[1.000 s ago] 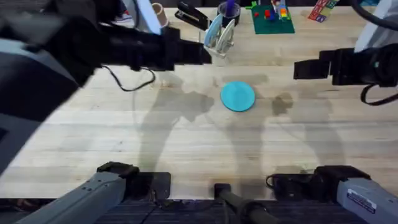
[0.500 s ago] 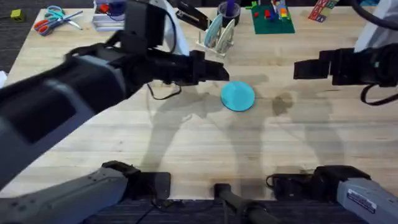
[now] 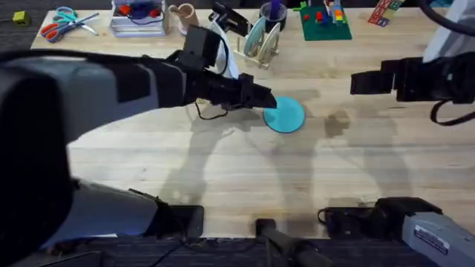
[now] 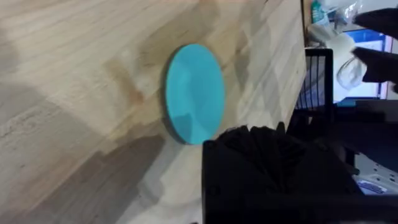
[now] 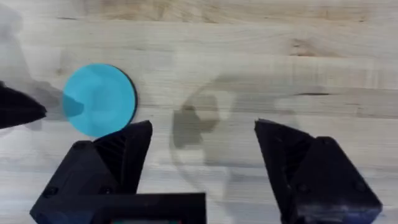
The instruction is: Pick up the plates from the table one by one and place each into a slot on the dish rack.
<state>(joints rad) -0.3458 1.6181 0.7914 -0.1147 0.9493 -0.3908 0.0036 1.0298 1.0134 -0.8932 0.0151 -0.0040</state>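
Note:
A turquoise plate lies flat on the table, a little right of centre. My left gripper reaches in from the left and hangs at the plate's left edge. In the left wrist view the plate sits just ahead of the gripper's black body. My right gripper hovers to the right of the plate, open and holding nothing. Its view shows the plate ahead, off to one side of its fingers. The dish rack stands at the back with a light blue plate and a whitish one upright in its slots.
Along the back edge are scissors, a white basket, a mug, a black stapler, a purple cup and a green baseplate with bricks. The arm bases stand at the front edge.
My left arm has swung from near the dish rack forward and to the right, down to the turquoise plate's left edge. The right arm and the plate have not moved.

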